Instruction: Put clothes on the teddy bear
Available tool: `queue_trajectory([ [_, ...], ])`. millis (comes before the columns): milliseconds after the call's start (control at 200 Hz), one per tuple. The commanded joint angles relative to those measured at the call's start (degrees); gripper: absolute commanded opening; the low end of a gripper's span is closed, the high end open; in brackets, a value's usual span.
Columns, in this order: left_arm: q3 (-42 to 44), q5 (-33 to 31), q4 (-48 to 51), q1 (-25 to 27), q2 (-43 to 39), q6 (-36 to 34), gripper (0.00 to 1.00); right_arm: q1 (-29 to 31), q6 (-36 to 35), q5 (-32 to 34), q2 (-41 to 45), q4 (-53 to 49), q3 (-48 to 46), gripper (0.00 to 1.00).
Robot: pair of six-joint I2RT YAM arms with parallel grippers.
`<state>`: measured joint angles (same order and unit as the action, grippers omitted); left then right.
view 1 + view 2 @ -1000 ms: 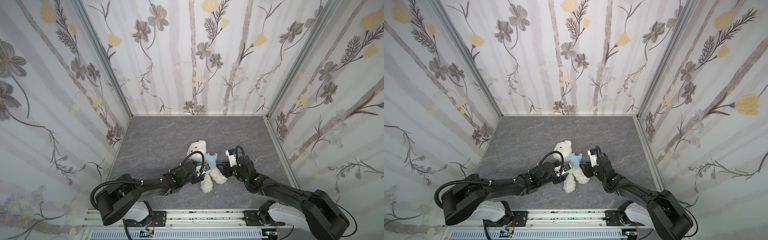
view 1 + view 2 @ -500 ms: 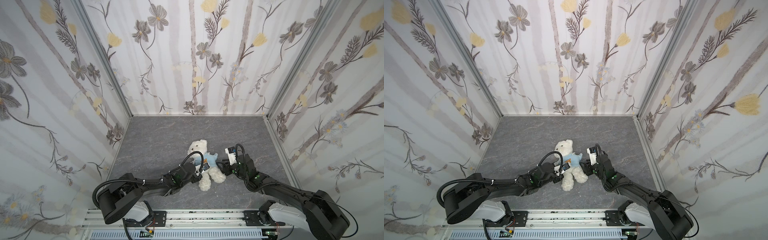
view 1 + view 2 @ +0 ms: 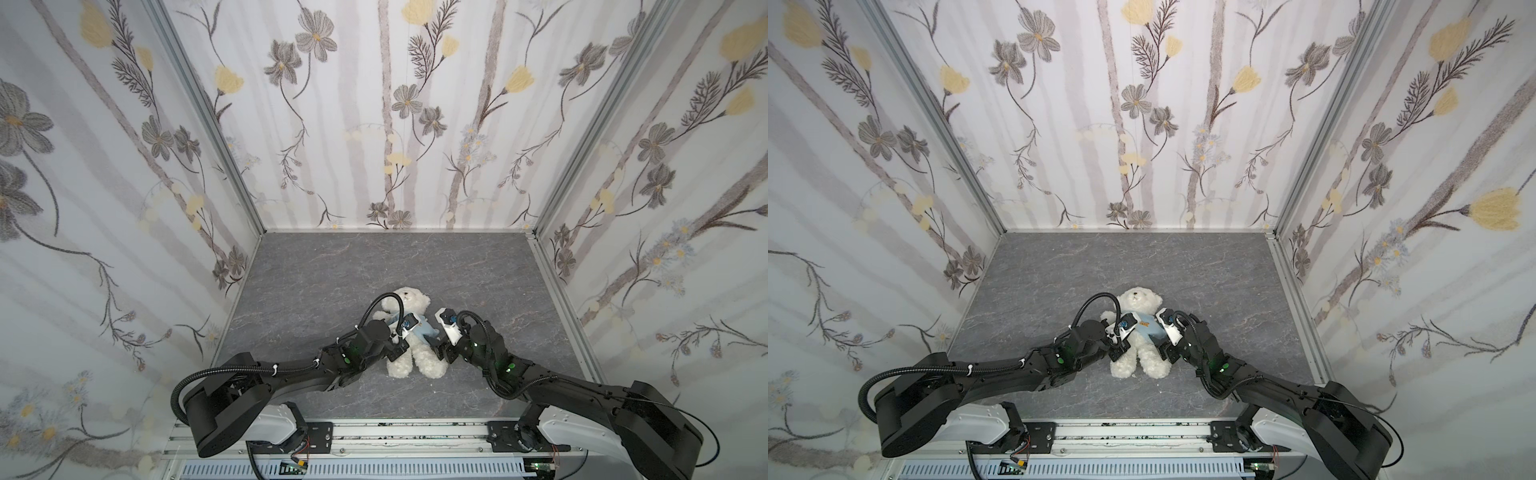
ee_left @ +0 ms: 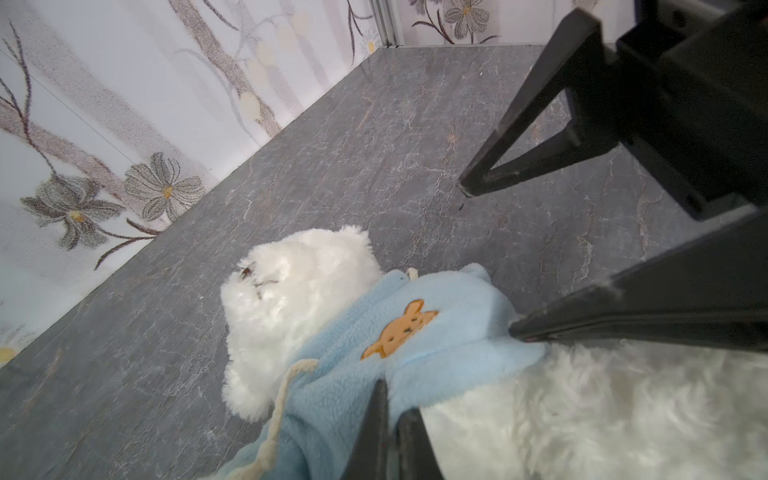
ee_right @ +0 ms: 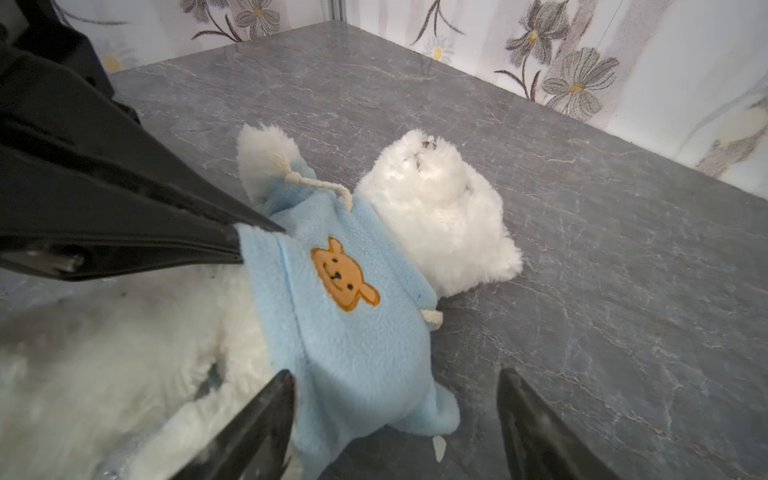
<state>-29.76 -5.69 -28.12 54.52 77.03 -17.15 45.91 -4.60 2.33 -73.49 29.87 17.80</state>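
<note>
In both top views: a fluffy white plush teddy bear (image 3: 415, 355) (image 3: 1138, 353) flat on its back on the grey marbled tabletop (image 3: 374, 266) (image 3: 1121, 262). Lies toward the near edge, head to the far wall, legs to the near rail. Across its chest, a small light-blue fleece hoodie (image 3: 423, 330) (image 3: 1148, 328). Against the bear's right side, the left gripper (image 3: 396, 352) (image 3: 1115, 353); against its left side, the right gripper (image 3: 441, 353) (image 3: 1165, 353). Too small here to read either pair of jaws. All round, white wallpapered walls with grey and yellow flowers (image 3: 395, 124) (image 3: 1183, 124).

In the left wrist view: the left gripper (image 4: 392, 415) clenched, fingers side by side, nipping the hoodie (image 4: 457, 307) at its hem, where blue fleece meets white fur. On the hoodie's front, an orange bear-face patch (image 4: 399, 330); trailing off the collar, a cream drawstring (image 4: 282, 395). Just past the collar, the teddy bear (image 4: 299, 299) with its head resting on the tabletop (image 4: 374, 145). Opposite, the right gripper (image 4: 490, 262) with jaws spread wide, one fingertip at the hoodie's edge, the other out over bare tabletop.

In the right wrist view: the right gripper (image 5: 395, 374) released and grasping nothing, fingers wide apart. One finger beside the fur and blue fleece, the other over bare tabletop (image 5: 582, 249), the hoodie's (image 5: 353, 353) lower corner between them. At the hoodie's opposite edge, the left gripper (image 5: 239, 245) clamped shut, blue fleece pinched at its tips. Orange patch (image 5: 345, 274) facing up; head of the teddy bear (image 5: 440, 216) beyond the collar.
</note>
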Motion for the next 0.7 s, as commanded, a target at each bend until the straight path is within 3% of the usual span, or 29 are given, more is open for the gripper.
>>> queue_trajectory([
  [0, -1.61, 1.44, 0.66, -0.19, 0.0, 2.33, 0.0, 1.51, -7.17, 1.63, -2.17, 5.54, 1.62, 0.77],
  [320, -3.82, 0.85, 3.08, -0.22, 0.94, 4.52, 0.0, 5.7, -1.54, 2.73, -3.29, 13.56, -1.58, 0.8],
  [525, -3.91, 5.15, 3.18, -0.15, 0.27, 7.26, 0.0, 6.38, 2.5, 13.2, -11.98, 21.03, -1.0, 0.79],
  [694, -2.29, 6.46, 4.75, -0.29, -1.12, 7.8, 0.0, 6.38, 7.21, 20.2, -12.87, 27.45, -4.64, 0.67],
])
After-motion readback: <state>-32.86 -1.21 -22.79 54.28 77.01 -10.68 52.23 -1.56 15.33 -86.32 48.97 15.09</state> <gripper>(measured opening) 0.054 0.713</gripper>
